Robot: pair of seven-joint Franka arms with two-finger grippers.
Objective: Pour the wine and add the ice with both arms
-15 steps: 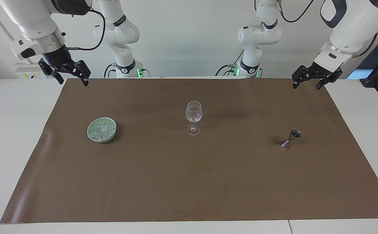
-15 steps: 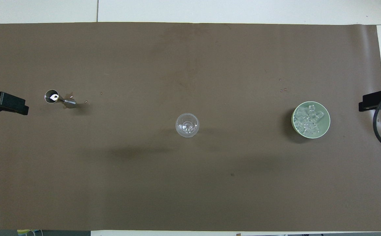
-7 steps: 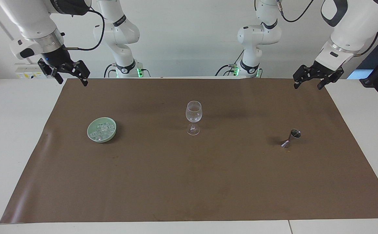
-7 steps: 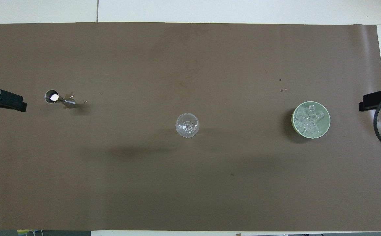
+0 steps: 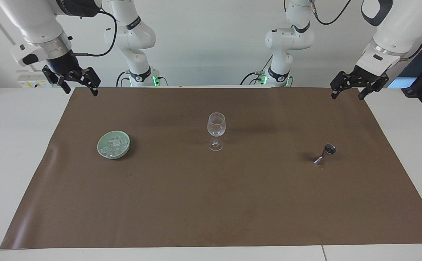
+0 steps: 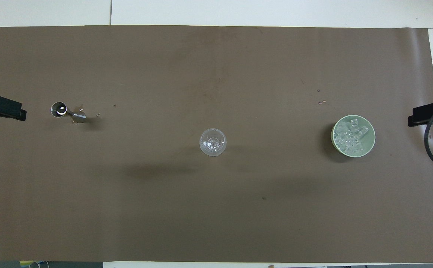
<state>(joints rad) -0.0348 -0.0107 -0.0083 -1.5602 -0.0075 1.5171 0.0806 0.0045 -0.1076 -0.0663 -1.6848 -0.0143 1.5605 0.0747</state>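
The ice (image 5: 114,146) sits heaped in a shallow green dish (image 5: 102,151) on the brown mat (image 5: 211,203), toward the right arm's end of the bench and about midway between the robots' edge and the edge away from them. I read those cubes as small, glassy and slick, light enough to skate out of a pinch, so I would take one from the top of the heap across two flat faces, squeezing gently and lifting straight up. The wine glass (image 5: 216,131) stands upright at the middle of the mat, well apart from the dish; it looks thin and fragile with a narrow foot, easy to tip, so I would rather not nudge it and would release the cube low over the bowl. Toward the left arm's end stands a small steel jigger (image 5: 325,153), stiff, smooth and narrow at the waist, which I judge the best place to grip it; anything in it would spill with a tilt. My right claw (image 5: 78,85) hangs with its fingers apart over about the middle of the mat's edge at that arm's end. My left claw (image 5: 351,90) hangs likewise over about the middle of the mat's edge at its own end, fingers spread, holding nothing.
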